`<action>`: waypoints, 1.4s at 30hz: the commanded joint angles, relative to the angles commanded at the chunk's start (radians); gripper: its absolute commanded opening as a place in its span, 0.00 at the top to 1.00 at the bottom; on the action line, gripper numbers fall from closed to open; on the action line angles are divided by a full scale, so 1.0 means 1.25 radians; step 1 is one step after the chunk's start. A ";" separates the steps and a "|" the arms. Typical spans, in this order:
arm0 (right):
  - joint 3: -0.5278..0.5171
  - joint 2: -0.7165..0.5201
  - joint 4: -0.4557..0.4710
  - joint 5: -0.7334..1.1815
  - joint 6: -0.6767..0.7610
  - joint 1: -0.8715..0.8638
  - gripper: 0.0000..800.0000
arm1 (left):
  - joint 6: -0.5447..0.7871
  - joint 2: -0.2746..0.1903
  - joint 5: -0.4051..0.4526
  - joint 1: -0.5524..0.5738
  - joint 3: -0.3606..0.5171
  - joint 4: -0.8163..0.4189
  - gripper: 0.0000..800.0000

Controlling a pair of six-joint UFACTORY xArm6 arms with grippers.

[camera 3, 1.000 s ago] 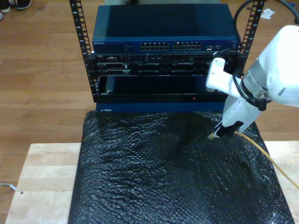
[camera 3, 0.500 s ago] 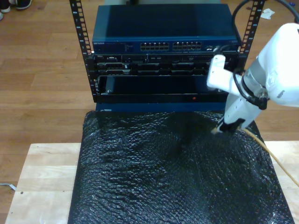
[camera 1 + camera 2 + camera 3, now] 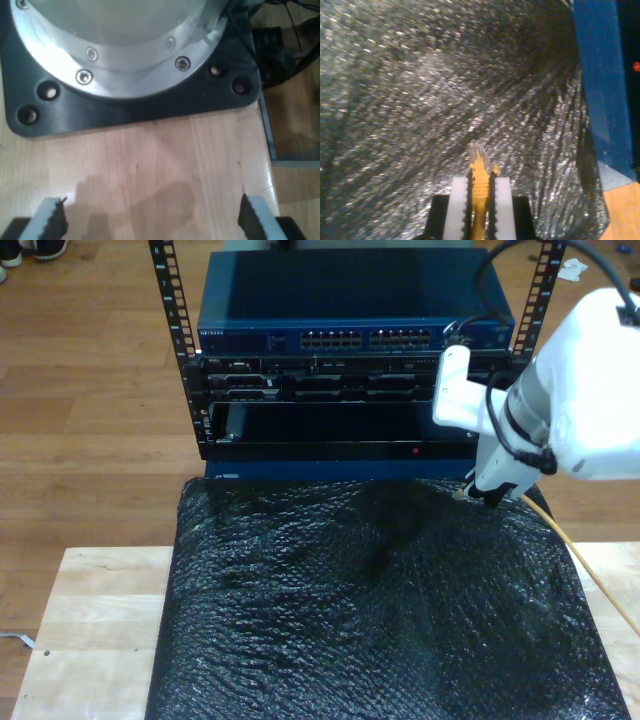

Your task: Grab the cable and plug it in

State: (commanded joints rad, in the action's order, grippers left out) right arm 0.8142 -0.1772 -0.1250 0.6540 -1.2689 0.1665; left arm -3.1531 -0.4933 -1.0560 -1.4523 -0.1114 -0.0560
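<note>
Start at nine o'clock in the exterior view: bare wooden table [image 3: 100, 610], then the black bubble wrap [image 3: 370, 610] draped over its middle. At twelve o'clock sits the rack [image 3: 350, 370], with the blue network switch [image 3: 350, 335] on top showing its row of ports.

At about three o'clock you see my second gripper [image 3: 488, 495] low over the far edge of the wrap, clamped on the cable [image 3: 585, 575], which trails off toward five o'clock. The second wrist view confirms it: my second gripper [image 3: 481, 195] has its jaws pinched tight just behind the clear plug [image 3: 479, 152], which juts out ahead of the pads.

My first gripper [image 3: 150, 220] stands wide apart, holding nothing, over bare wood near an arm base [image 3: 125, 65].

Expect the cable to be light and limp; only the short stub past the jaws will aim true, so this hold near the tip looks right. The plug seems brittle, and its latch tab could snap if you push crooked.
</note>
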 joint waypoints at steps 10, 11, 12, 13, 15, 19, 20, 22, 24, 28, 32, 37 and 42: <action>-0.076 -0.001 0.045 -0.236 -0.001 0.047 1.00 | 0.001 0.000 0.000 -0.001 0.000 0.000 0.00; -0.080 -0.001 0.047 -0.254 -0.001 0.048 1.00 | 0.000 0.000 0.000 -0.001 0.000 0.000 0.00; -0.085 0.000 0.048 -0.270 0.001 0.050 1.00 | 0.001 0.000 0.000 -0.001 0.000 0.000 0.00; -0.087 0.002 0.048 -0.286 0.001 0.052 1.00 | 0.000 0.000 0.000 0.000 0.000 0.000 0.00; -0.082 0.009 0.052 -0.325 0.000 0.053 1.00 | 0.000 0.000 0.000 -0.001 0.000 0.000 0.00; -0.055 0.060 0.064 -0.412 -0.004 0.056 1.00 | 0.000 0.000 0.000 -0.001 0.000 0.000 0.00; -0.049 0.079 0.066 -0.428 -0.001 0.061 1.00 | 0.000 0.000 0.000 -0.001 0.000 0.000 0.00; -0.031 0.104 0.068 -0.457 -0.001 0.080 1.00 | 0.000 0.000 0.000 0.000 0.000 0.000 0.00; -0.012 0.122 0.072 -0.485 -0.002 0.096 1.00 | 0.001 0.000 0.000 0.000 0.000 0.000 0.00; 0.037 0.126 0.076 -0.516 -0.002 0.095 1.00 | 0.000 0.000 0.000 -0.001 0.000 0.000 0.00; 0.059 0.119 0.080 -0.519 -0.005 0.091 1.00 | 0.000 0.000 0.001 0.000 0.000 0.000 0.00; 0.038 0.083 0.099 -0.540 -0.004 0.092 1.00 | 0.000 0.000 0.000 0.000 0.000 0.000 0.00; 0.021 0.081 0.099 -0.597 -0.005 0.092 1.00 | 0.000 0.000 0.000 -0.001 0.000 0.000 0.00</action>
State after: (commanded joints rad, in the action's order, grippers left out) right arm 0.8403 -0.0760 -0.0008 -0.0917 -1.2750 0.2816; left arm -3.1531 -0.4933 -1.0560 -1.4538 -0.1114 -0.0560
